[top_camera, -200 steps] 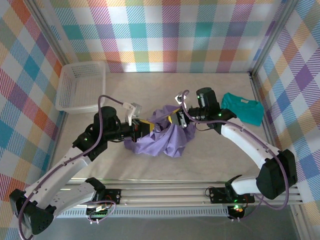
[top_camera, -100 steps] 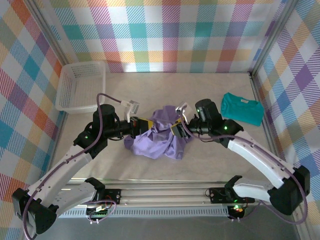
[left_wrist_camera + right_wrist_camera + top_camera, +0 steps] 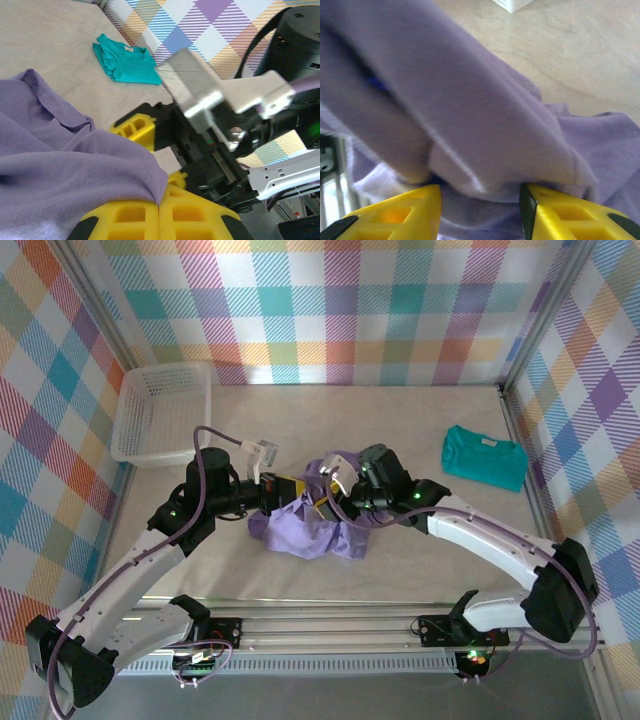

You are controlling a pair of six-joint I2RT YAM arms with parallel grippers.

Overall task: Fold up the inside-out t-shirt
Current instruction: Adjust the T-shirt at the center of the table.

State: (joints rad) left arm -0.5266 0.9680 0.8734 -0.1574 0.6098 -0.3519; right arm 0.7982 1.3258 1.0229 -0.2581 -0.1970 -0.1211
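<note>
The lavender t-shirt (image 3: 308,528) lies bunched in a heap on the middle of the bench (image 3: 300,410), between the two arms. It is well apart from the white basket (image 3: 160,412) and the teal t-shirt (image 3: 485,458).

The left tool (image 3: 159,202) is closed tight, with a fold of the purple cloth pinched in it. The right tool (image 3: 480,200) stands partly open; cloth bulges between its jaws but nothing is clamped.

The two tools sit very close together over the heap, so a small misjudged move could knock one into the other. If the right tool closes where it is, it may well catch several layers at once, which would keep the shirt bunched instead of letting it spread. If the left arm pulls while cloth drapes over the right tool, the fabric could snag or slip from the pinch.
</note>
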